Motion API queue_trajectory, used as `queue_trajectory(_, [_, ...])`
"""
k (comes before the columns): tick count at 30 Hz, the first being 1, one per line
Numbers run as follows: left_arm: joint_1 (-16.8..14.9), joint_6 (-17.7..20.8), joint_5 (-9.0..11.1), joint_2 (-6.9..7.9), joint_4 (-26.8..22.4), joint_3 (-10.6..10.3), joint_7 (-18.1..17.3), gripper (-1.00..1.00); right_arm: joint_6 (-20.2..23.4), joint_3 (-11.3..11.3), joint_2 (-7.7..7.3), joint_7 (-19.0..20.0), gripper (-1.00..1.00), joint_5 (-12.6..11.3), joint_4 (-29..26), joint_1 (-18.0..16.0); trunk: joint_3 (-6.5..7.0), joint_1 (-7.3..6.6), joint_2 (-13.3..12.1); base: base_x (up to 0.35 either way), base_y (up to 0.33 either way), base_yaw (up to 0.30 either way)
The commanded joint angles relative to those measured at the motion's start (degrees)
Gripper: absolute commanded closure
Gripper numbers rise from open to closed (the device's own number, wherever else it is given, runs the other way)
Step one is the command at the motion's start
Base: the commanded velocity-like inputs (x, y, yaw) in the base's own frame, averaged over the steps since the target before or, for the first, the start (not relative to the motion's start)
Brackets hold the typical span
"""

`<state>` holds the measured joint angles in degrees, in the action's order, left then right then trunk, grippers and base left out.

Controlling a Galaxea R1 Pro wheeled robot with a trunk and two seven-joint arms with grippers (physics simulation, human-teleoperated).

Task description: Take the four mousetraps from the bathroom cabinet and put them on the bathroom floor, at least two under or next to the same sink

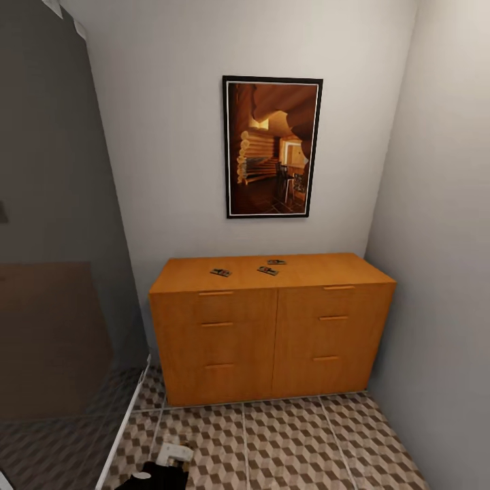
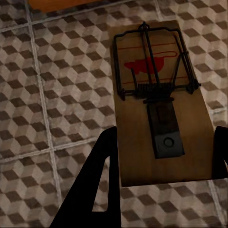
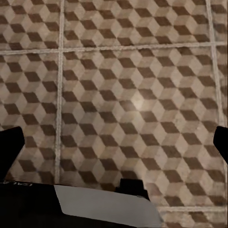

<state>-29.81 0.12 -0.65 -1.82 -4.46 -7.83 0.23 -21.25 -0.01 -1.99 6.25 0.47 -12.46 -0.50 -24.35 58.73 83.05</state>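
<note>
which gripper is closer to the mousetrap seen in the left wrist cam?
Left. The left gripper has the mousetrap between its fingers. The right gripper looks at bare floor.

The left gripper [image 2: 161, 161] points down, jaws clamped on a mousetrap [image 2: 159, 102]; the right gripper [image 3: 114, 147] also points down, jaws spread, empty.

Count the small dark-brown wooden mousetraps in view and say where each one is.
4. Three lie on the orange-brown wooden cabinet top: left mousetrap, middle mousetrap, rear mousetrap. The fourth mousetrap sits between the left gripper fingers, above the cube-patterned floor tiles.
</note>
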Motion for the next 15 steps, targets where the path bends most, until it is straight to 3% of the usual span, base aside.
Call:
queue_trajectory(1, [0.4,-0.27,-0.14,0.03,0.03,-0.3,0.03,1.0,-0.17,-0.02,-0.18,-0.06,-1.0,0.05,-0.79,-0.03,-0.06,0.0,0.03,0.0,0.0,0.0])
queue_trajectory(10, [4.29,-3.45,-0.14,0.24,0.21,-0.26,0.03,1.0,2.23,-0.07,-0.87,-5.82,-1.0,0.05,-10.87,-0.03,-0.06,0.0,0.03,0.0,0.0,0.0])
queue_trajectory(13, [5.23,-12.55,-0.05,0.35,1.38,-0.26,0.09,1.0,5.19,-0.08,-0.89,-6.87,-1.0,0.05,-14.47,-0.03,-0.06,0.0,0.03,0.0,0.0,0.0])
queue_trajectory(14, [5.66,-19.75,0.02,0.37,3.28,-0.24,0.21,1.0,6.95,-0.08,-0.9,-7.12,-1.0,0.05,-16.4,-0.03,-0.06,0.0,0.03,0.0,0.0,0.0])
queue_trajectory(15, [5.82,-23.5,0.04,0.38,4.44,-0.22,0.28,1.0,7.82,-0.08,-0.9,-7.21,-1.0,0.05,-17.36,-0.03,-0.06,0.0,0.03,0.0,0.0,0.0])
